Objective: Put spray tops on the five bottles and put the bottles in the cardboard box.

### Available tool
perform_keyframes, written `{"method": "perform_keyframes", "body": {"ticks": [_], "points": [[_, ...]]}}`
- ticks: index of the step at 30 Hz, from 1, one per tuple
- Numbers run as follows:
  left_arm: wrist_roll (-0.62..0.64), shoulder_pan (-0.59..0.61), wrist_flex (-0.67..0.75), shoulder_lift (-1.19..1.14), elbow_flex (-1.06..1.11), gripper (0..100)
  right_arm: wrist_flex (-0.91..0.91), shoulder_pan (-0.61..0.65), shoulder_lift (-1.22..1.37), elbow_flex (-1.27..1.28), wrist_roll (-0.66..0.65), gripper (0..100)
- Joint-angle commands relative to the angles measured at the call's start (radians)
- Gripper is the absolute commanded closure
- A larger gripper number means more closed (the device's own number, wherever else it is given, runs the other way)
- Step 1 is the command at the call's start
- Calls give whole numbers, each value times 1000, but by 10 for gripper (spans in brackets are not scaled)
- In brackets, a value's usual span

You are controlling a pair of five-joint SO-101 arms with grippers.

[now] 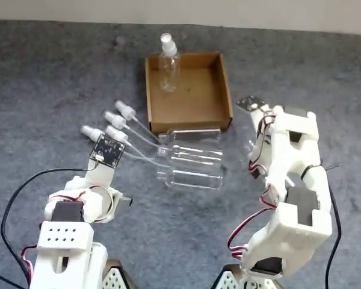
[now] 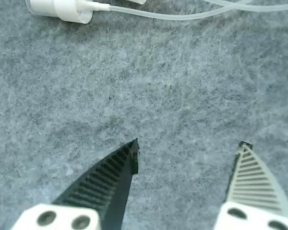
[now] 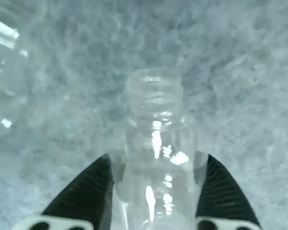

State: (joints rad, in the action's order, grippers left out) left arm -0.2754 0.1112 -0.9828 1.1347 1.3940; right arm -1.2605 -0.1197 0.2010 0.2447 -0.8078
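text: none readable | bottles (image 1: 192,158): no legible label | box (image 1: 149,90): no legible print

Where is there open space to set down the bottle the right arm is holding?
Most of the cardboard box floor, beside the capped bottle, is bare. The carpet is also bare on the near side of the lying bottles and out left of the spray tops. It is crowded between the spray tops and lying bottles, where the tubes cross.

capped bottle (image 1: 168,71) in cardboard box (image 1: 198,99) | three bottles (image 1: 192,161) lying before box | spray tops (image 1: 125,111) left of them
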Motion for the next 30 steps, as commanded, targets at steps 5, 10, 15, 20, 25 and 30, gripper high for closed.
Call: {"method": "perform_keyframes", "body": {"ticks": [5, 10, 15, 20, 25, 30], "points": [[-6, -2, 20, -1, -4, 748, -13, 19, -68, -39, 61, 767], [-6, -2, 20, -1, -2, 748, -51, 51, -59, -182, 91, 767], [-8, -2, 20, -1, -2, 748, -5, 58, -58, -180, 155, 765], [-8, -2, 20, -1, -2, 748, -1, 58, -39, -137, 152, 764], [-8, -2, 20, -1, -2, 748, 101, 51, 22, -73, 209, 767], [-8, -2, 20, -1, -2, 748, 154, 54, 7, -38, 281, 824]]}}
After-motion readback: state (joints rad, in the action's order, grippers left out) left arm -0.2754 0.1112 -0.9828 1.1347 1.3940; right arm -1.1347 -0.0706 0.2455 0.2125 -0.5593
